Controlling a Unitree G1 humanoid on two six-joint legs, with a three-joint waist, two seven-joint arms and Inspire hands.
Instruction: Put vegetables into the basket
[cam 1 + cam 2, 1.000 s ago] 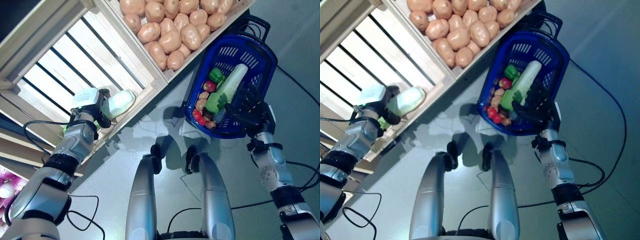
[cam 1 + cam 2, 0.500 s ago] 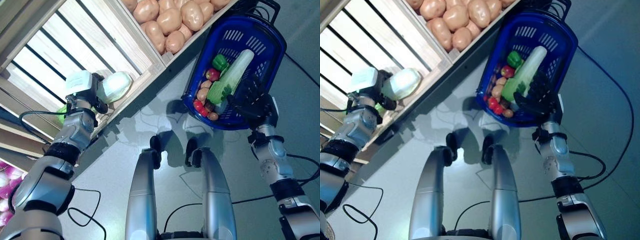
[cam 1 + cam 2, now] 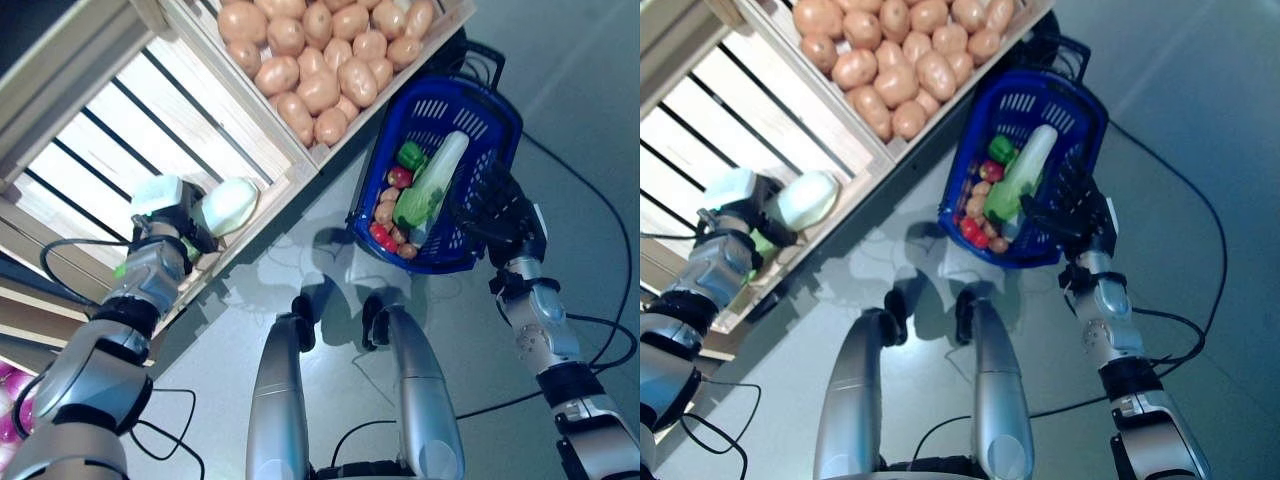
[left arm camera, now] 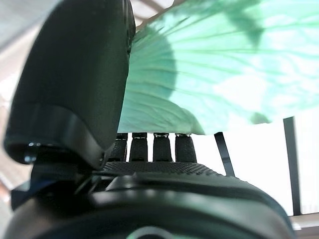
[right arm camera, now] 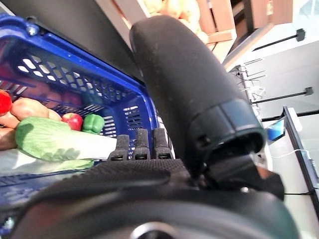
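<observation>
Compared with the earlier views, you see mainly a camera shift: the whole scene slides, so more of the potato crate (image 3: 330, 60) shows than half a second ago. Your left hand (image 3: 178, 228) with the pale green cabbage (image 3: 228, 205) sits slightly lower and nearer the slatted crate's (image 3: 150, 130) front edge. The blue basket (image 3: 478, 150), beside your right hand (image 3: 498, 212), lies a little closer to the potato crate's corner; its contents keep their arrangement.

Hand (image 5: 149, 199) beside blue basket (image 5: 75, 82) rim
</observation>
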